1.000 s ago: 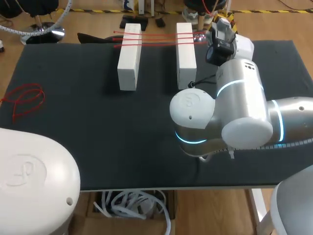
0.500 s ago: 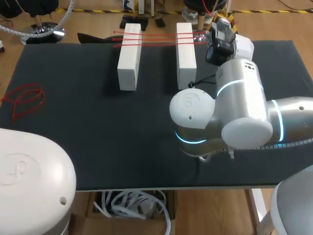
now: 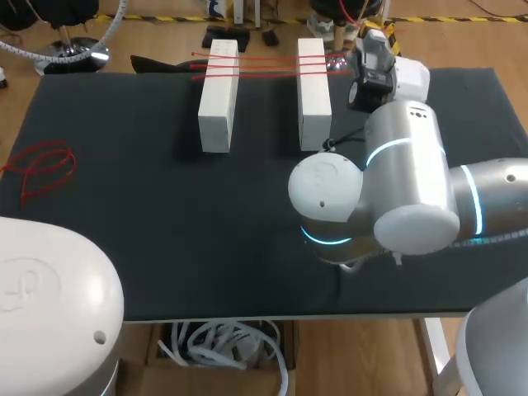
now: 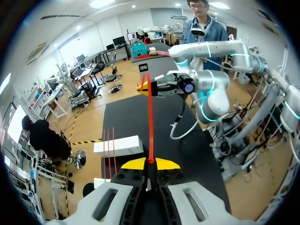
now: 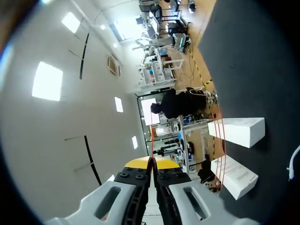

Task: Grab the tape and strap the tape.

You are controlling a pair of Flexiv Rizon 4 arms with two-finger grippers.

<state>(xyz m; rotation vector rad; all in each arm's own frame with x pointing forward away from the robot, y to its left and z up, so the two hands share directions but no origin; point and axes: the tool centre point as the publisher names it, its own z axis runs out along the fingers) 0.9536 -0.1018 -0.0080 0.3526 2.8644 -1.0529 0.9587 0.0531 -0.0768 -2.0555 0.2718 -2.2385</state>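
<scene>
A red tape arches from my left gripper, which is shut on one end, to my right gripper across the table. In the right wrist view the right gripper is shut, and a thin red line rises from its tips. From the head view the right gripper is at the far edge, just right of the right white block. Three red strands span the far ends of that block and the left white block. The left gripper is not identifiable in the head view.
A loose bundle of red tape lies on the black table near its left edge. My left arm's large white joint covers the near left corner. My right arm's elbow stands over the near right part.
The right arm has edged slightly to the right. The left arm's joint at the near left has shifted a little. The blocks and strands have not moved.
</scene>
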